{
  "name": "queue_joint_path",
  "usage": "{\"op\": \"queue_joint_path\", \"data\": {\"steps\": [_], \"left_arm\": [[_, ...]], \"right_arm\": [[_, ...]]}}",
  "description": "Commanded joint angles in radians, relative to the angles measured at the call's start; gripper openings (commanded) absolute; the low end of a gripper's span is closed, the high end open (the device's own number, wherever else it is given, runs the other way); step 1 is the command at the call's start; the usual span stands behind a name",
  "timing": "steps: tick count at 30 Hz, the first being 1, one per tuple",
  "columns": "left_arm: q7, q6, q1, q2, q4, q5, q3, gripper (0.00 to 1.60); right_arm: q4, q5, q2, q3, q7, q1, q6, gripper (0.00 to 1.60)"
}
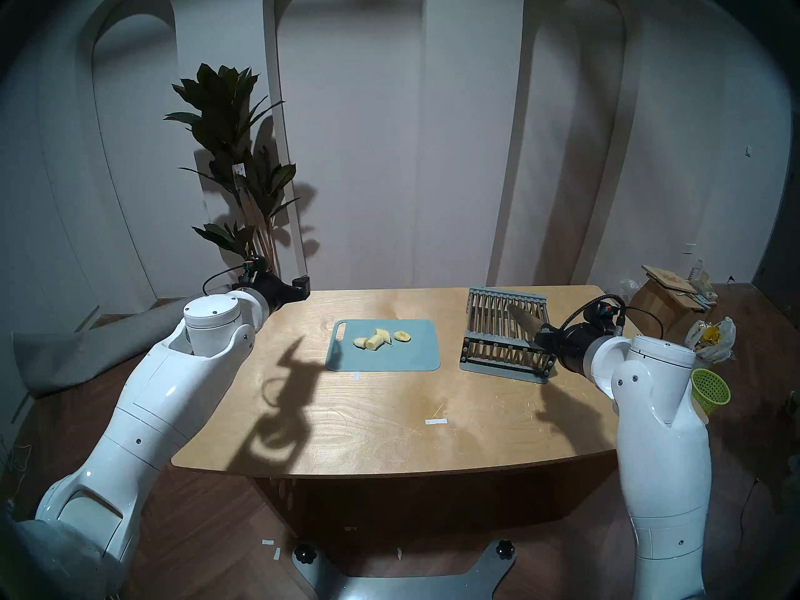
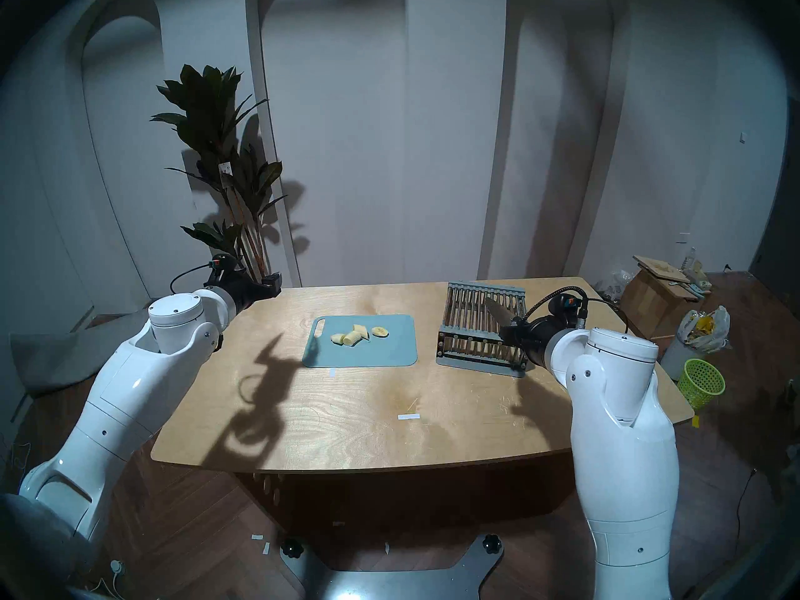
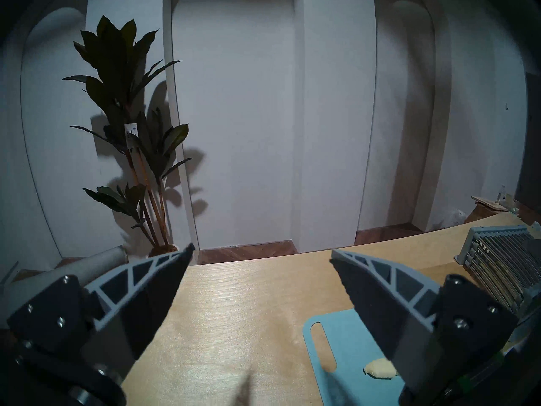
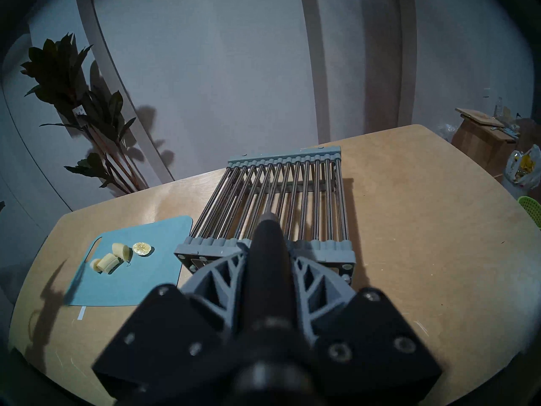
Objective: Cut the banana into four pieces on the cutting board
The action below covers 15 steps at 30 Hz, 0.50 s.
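Observation:
The banana (image 1: pixel 376 338) (image 2: pixel 357 334) (image 4: pixel 117 257) lies cut into several pale chunks on the light blue cutting board (image 1: pixel 411 356) (image 2: pixel 389 352) (image 4: pixel 123 285). Its slot handle hole points to my left. My right gripper (image 1: pixel 543 333) (image 2: pixel 513 330) (image 4: pixel 268 247) is shut on a knife's dark handle. The knife blade (image 1: pixel 524 320) (image 2: pixel 498 311) points out over the grey slatted rack (image 1: pixel 502 339) (image 4: pixel 278 191). My left gripper (image 1: pixel 303 285) (image 2: pixel 272 281) (image 3: pixel 262 250) hangs open and empty over the table's far left corner. One banana chunk (image 3: pixel 379 368) and the board (image 3: pixel 345 338) show by its right finger.
The rack stands right of the board on the wooden table (image 1: pixel 389 413). White tape marks (image 1: pixel 435 421) lie on the table's front half. A potted plant (image 1: pixel 233 162) stands behind the left corner. A green basket (image 1: pixel 710 389), a bag and a cardboard box (image 1: pixel 662 300) sit off the right edge.

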Motion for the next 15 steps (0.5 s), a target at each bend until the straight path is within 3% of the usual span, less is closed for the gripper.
{"op": "queue_joint_path", "data": {"steps": [1,15], "left_arm": [[0.053,0.022,0.021,0.006,-0.074,-0.005,-0.026,1.6],[0.081,0.037,0.025,0.009,-0.089,-0.019,-0.025,1.6]], "right_arm": [[0.01,0.013,-0.007,-0.008,-0.005,0.083,-0.003,0.0],[0.058,0.044,-0.025,-0.004,-0.035,0.076,-0.003,0.0]]}}
